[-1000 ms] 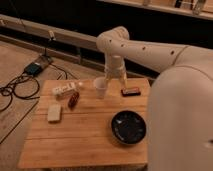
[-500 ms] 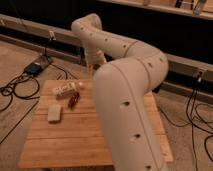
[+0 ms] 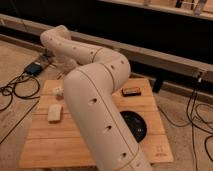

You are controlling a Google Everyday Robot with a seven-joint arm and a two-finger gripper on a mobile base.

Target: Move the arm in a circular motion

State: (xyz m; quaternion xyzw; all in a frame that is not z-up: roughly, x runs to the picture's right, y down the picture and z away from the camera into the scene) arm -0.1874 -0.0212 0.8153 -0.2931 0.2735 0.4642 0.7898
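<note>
Arching arm (image 3: 97, 105) over table (image 3: 45, 145), 6 to 10 o'clock, presumably for circling clearance; claw (image 3: 65, 63) at 10 o'clock, can't tell grip state.

Cream, dark-holed arm (image 3: 98, 107); claw apparently hidden.

Slatted wooden table (image 3: 45, 145) on tan floor (image 3: 11, 62), black cables (image 3: 15, 91) at left — dark wall (image 3: 150, 25), pale ledge (image 3: 165, 57) behind

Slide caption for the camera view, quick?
Cream-white arm arches over the wooden table, end effector hidden behind it.
</note>
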